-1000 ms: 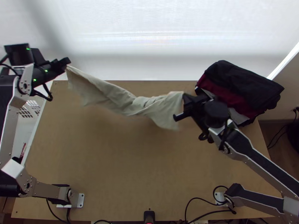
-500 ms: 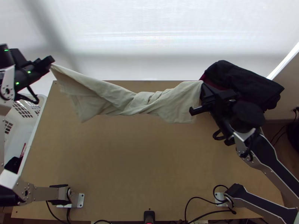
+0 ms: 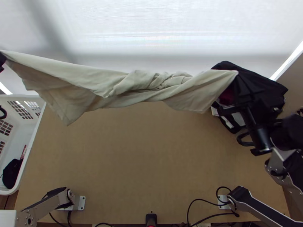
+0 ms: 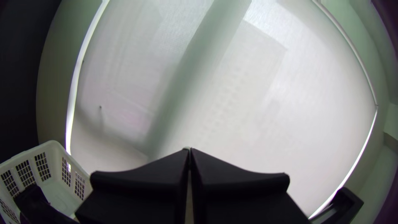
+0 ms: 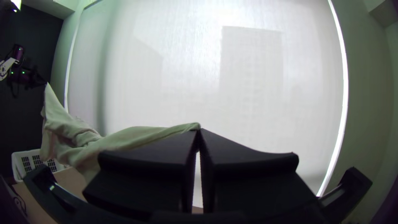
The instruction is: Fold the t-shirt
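Operator: Where is the t-shirt (image 3: 68,87) located?

Technician: The t-shirt, pale in color, is suspended between the two grippers over the far part of the table (image 3: 132,162). It is stretched crosswise; its middle is bunched and twisted, and loose flaps are hung below both end sections.

Operator: How is the left gripper (image 3: 2,61) set?

Technician: Its fingers are pressed together, and a corner of the cloth is pinched at the tips. It is positioned at the top view's left edge, beyond the table's side.

Operator: And the right gripper (image 3: 236,75)?

Technician: Its fingers are likewise pressed together, with the opposite corner pinched at the tips. In the top view it is seen over the pile of dark clothes (image 3: 261,81).

Operator: What else is noted?

Technician: The pile is placed at the table's far right corner; dark red and white fabric is included. A white basket (image 3: 29,143) is set beside the table's left side, and a black item (image 3: 12,174) is contained in it.
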{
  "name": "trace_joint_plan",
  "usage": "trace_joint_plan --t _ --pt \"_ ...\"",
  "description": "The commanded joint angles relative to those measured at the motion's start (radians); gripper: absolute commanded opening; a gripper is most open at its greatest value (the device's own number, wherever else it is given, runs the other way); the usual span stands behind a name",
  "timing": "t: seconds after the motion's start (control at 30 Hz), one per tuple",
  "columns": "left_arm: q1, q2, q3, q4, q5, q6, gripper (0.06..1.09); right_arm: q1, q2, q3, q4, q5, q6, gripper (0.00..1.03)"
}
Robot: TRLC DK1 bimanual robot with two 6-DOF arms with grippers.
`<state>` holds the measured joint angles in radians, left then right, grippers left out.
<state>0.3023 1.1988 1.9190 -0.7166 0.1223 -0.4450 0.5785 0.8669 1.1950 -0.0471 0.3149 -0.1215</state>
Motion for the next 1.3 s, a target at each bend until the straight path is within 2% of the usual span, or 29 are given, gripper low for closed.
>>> trace_joint_plan --t 0.0,0.13,0.23,0.5,0.63,0.8,0.97,1.1,1.27 --pt "-0.005 -0.064 0.018 0.011 -0.003 0.005 0.09 0.02 -0.092 0.023 0.007 0.007 -0.037 0.03" --pt "-0.022 -0.116 0.003 0.006 -0.003 -0.008 0.09 0.066 -0.183 -0.002 -0.02 0.007 -0.064 0.03" --pt "-0.034 -0.183 -0.063 0.005 -0.003 -0.034 0.09 0.092 -0.256 -0.021 -0.096 0.006 -0.06 0.03" --pt "-0.1 -0.343 -0.383 -0.035 0.007 -0.04 0.09 0.135 -0.453 -0.144 -0.312 0.004 0.0 0.03" --pt "-0.118 -0.378 -0.566 -0.057 0.017 -0.04 0.09 0.144 -0.523 -0.239 -0.373 0.004 0.025 0.03" --pt "-0.127 -0.37 -0.808 -0.063 0.05 -0.041 0.09 0.15 -0.606 -0.397 -0.373 0.004 0.045 0.03" --pt "-0.131 -0.286 -0.937 0.022 0.051 -0.04 0.09 0.152 -0.6 -0.509 -0.31 0.004 0.063 0.03" --pt "-0.138 -0.156 -0.954 0.103 0.051 -0.05 0.09 0.153 -0.559 -0.578 -0.203 0.004 0.063 0.03" --pt "-0.14 0.059 -0.874 0.177 0.051 -0.086 0.09 0.147 -0.421 -0.601 -0.06 0.004 0.08 0.03"
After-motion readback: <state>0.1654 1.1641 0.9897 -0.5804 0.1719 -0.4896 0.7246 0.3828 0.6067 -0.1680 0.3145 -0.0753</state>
